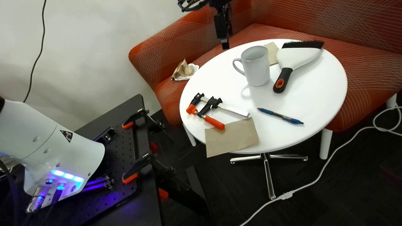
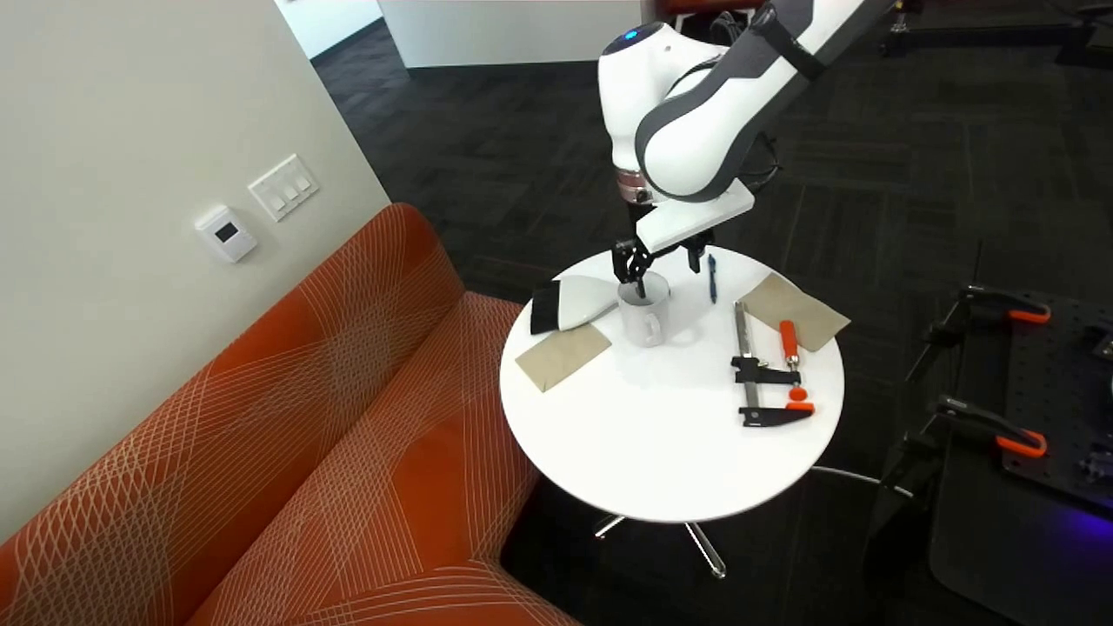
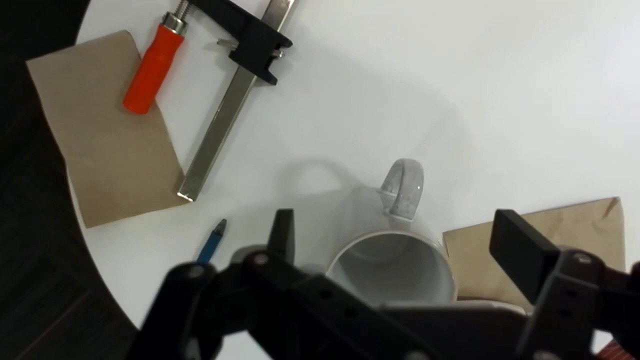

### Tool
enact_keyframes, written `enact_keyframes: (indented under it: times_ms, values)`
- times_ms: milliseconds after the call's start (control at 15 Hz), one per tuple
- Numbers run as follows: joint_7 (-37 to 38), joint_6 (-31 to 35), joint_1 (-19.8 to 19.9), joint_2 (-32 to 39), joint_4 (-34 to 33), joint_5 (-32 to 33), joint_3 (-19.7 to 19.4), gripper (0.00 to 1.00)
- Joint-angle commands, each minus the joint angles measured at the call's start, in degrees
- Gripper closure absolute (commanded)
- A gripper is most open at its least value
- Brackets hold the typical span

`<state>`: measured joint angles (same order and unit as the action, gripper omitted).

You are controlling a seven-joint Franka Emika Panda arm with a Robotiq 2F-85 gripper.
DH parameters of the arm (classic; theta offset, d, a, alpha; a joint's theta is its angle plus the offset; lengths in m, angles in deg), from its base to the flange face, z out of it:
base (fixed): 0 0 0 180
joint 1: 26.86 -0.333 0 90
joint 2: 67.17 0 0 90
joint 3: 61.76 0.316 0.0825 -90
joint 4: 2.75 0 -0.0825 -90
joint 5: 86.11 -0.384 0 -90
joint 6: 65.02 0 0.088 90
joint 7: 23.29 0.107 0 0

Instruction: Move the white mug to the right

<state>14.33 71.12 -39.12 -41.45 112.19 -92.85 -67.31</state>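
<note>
Nearest in the wrist view, the gripper [image 3: 392, 231] has its fingers [image 3: 520, 247] spread apart; the white mug [image 3: 392, 265] (rim showing between them) stands upright on the tabletop [image 3: 525, 100].

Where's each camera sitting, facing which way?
In an exterior view: high by the white robot base, facing the round white table; black gripper also shows.
In an exterior view: high, orange patterned sofa at picture-left, facing the table; white arm, gripper show.
Wrist view: above the white cylindrical mug, facing down; spread fingers show.
Both exterior views share table, sofa, mug.
</note>
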Motion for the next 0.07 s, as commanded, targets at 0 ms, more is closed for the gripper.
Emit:
enact_keyframes:
  times_ms: [0]
  values:
    - [0.50, -0.10, 1.21, 0.02, -0.10, 0.75, 1.28, 0.00]
